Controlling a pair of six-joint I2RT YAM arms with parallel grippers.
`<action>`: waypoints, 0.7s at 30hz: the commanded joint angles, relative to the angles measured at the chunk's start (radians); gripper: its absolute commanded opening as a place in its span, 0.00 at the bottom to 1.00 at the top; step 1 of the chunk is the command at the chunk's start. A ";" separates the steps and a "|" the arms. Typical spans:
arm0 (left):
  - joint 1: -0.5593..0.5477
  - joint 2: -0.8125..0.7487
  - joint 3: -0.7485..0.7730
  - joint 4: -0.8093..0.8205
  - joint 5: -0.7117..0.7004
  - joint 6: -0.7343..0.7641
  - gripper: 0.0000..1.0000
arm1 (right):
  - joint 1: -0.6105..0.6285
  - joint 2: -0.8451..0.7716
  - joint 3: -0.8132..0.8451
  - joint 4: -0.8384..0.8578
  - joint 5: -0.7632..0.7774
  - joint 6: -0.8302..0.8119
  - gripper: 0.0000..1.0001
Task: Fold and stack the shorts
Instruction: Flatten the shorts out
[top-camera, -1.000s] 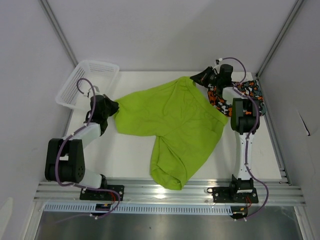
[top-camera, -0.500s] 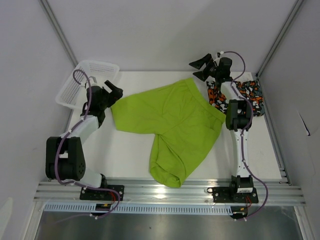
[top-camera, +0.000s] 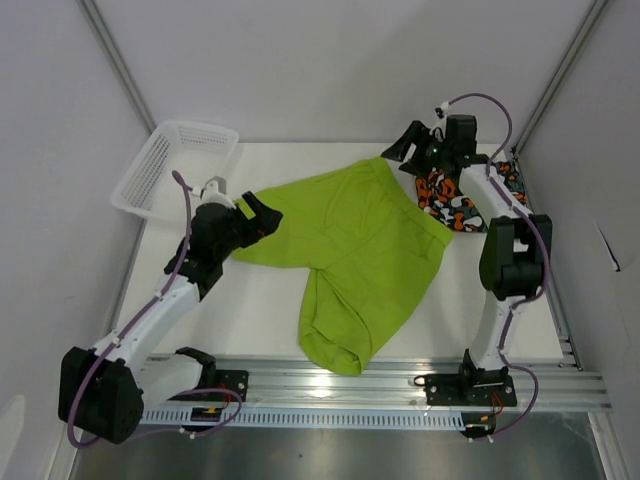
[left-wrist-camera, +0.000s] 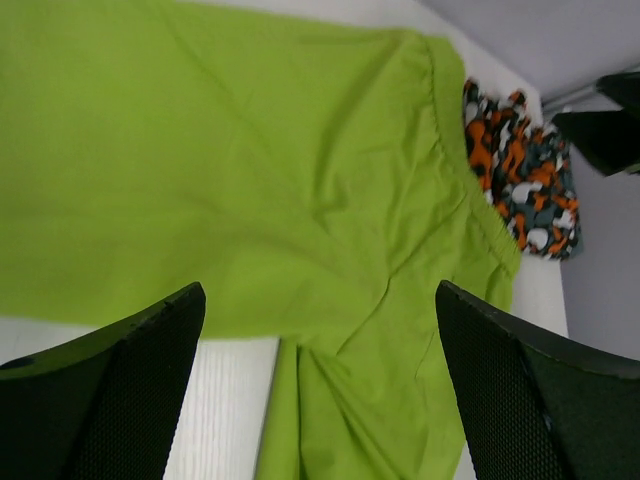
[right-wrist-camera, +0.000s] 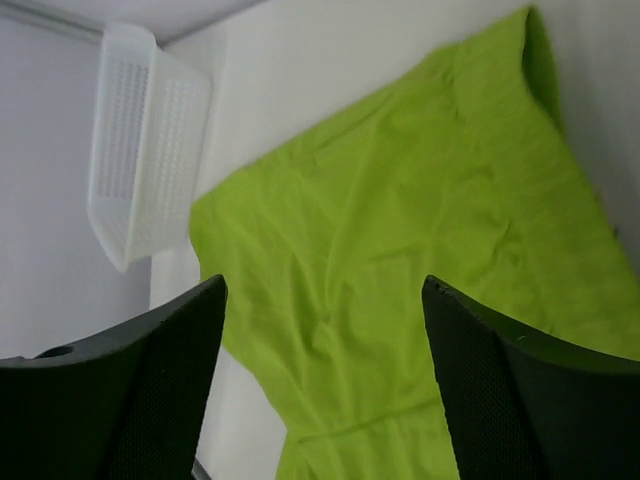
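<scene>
- Lime green shorts: spread flat on the white table, centre of the top view. The elastic waistband points to the upper right. One leg runs left and the other runs down toward the bottom rail, where its hem looks bunched.
- Camo shorts: upper right of the top view, folded into a rough rectangle just beside the green waistband. The right arm crosses over them, so their outline is only partly seen. In the left wrist view their near edge meets the green waistband (touching or tucked under, cannot tell).
- Left gripper: at the end of the green left leg, with its fingers spread wide. The wrist view shows nothing between them, only green fabric lying beyond. Whether the tips touch the cloth cannot be told.
- Right gripper: at the upper corner of the green waistband, fingers wide apart. Its wrist view shows them empty above the fabric.
- White mesh basket: upper left of the top view, sitting tilted at the table corner, close beside the end of the green left leg.
- Both wrist views cut the finger bases off at the lower frame edge.
</scene>
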 joint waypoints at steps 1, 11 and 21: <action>-0.060 -0.082 -0.074 -0.110 -0.023 -0.046 0.97 | 0.093 -0.195 -0.154 -0.136 0.138 -0.165 0.80; -0.250 -0.265 -0.169 -0.372 -0.011 -0.008 0.90 | 0.415 -0.540 -0.613 -0.190 0.422 -0.205 0.60; -0.511 -0.290 -0.250 -0.444 -0.069 -0.029 0.83 | 0.784 -0.827 -0.878 -0.262 0.683 -0.090 0.51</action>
